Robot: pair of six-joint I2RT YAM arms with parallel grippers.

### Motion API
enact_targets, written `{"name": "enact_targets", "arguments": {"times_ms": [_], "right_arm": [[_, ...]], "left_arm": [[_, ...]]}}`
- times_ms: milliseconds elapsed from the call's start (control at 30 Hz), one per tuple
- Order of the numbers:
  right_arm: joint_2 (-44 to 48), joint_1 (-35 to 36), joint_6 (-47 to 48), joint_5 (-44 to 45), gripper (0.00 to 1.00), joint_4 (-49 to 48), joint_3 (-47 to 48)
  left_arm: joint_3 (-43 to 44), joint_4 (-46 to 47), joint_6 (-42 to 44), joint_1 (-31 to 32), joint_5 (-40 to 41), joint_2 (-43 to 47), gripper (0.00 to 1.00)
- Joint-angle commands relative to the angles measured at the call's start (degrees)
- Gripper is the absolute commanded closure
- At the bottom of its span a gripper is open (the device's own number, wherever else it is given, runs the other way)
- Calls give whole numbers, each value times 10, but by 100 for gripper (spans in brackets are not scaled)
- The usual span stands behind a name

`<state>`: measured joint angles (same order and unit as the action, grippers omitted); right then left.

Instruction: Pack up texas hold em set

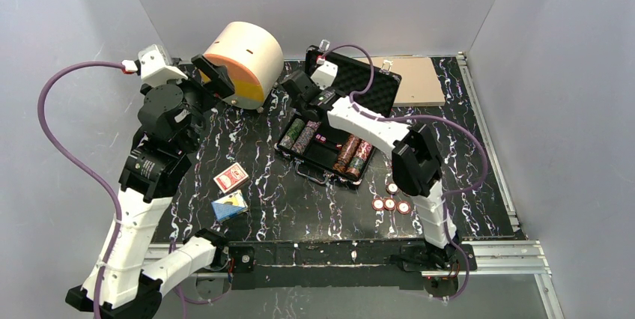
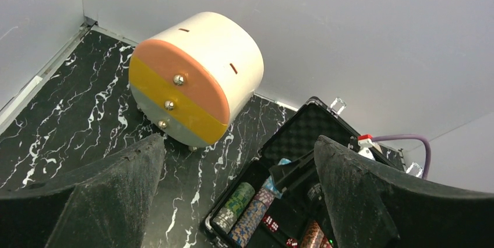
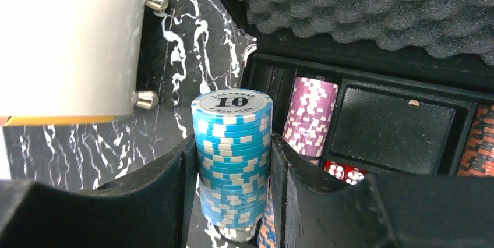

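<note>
The hand (image 3: pixel 233 190) clamps a stack of blue chips (image 3: pixel 232 126), its top marked 10. Just past it, purple chips (image 3: pixel 311 114) lie in the case (image 3: pixel 378 64); red dice (image 3: pixel 343 171) sit right of them, possibly two.

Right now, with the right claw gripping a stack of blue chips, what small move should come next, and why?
Probably lower the right claw so the blue chips settle into what looks like a free slot beside the purple chips. The case lies open just beyond them.
</note>
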<state>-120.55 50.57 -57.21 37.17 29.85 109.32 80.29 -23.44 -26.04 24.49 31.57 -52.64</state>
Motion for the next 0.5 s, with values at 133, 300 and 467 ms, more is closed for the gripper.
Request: {"name": "enact_targets", "arguments": {"times_ms": [133,300,467], "right_arm": [[-69,1,-53,95,64,18,110],[-97,1,-48,113,64,14,119],[-112,1,-44,129,64,15,116]], "left_arm": [[-8,-22,-5,-1,2,24,2],[-11,-28,5,-1,14,29,2],[-9,-34,15,-1,30,37,2]]}}
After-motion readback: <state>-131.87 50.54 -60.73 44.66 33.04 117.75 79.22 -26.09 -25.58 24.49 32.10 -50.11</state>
